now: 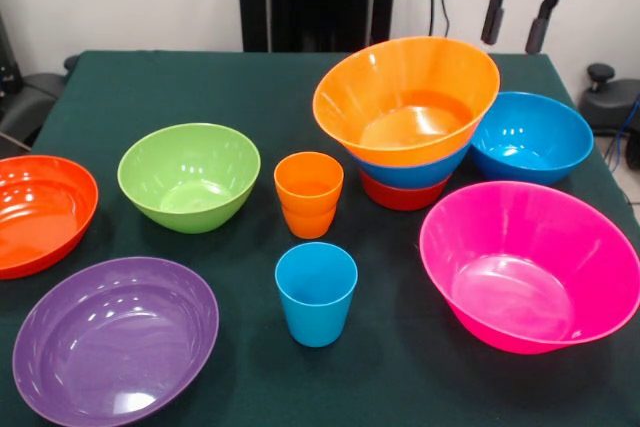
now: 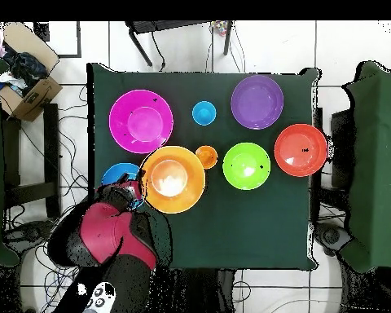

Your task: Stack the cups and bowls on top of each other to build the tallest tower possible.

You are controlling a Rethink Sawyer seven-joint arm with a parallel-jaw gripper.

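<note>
My jaws hang at the far right of the desk (image 1: 150, 87) in the front view, up near the top edge, two dark fingers (image 1: 492, 9) pointing down with open air between them. They stand apart and hold nothing, touching nothing; they hover above the gap between the tower (image 1: 405, 112) and the single blue bowl (image 1: 531, 137). From overhead my red arm (image 2: 105, 232) covers that corner and hides part of the blue bowl (image 2: 117, 174).

The tower is three bowls nested: a red-orange bowl (image 1: 400, 194) at the bottom on the dark green cloth, a second blue bowl (image 1: 410, 171) in it, and a large orange bowl (image 1: 406, 97) on top, tilted so its opening leans toward the camera. The lone blue bowl sits just beside the tower, on its right in the front view, rims close or touching; I cannot tell which.

The large pink bowl (image 1: 530, 265) stands upright in front of these. In the middle of the desk the orange cups (image 1: 309, 193) stand nested one in another, and the light blue cup (image 1: 316, 292) stands alone just in front of them, apart. To their left in the front view are the lime green bowl (image 1: 189, 176), the purple bowl (image 1: 115, 339) nearest the camera, and another red-orange bowl (image 1: 40, 212) at the left edge, all upright and separate from one another.
</note>
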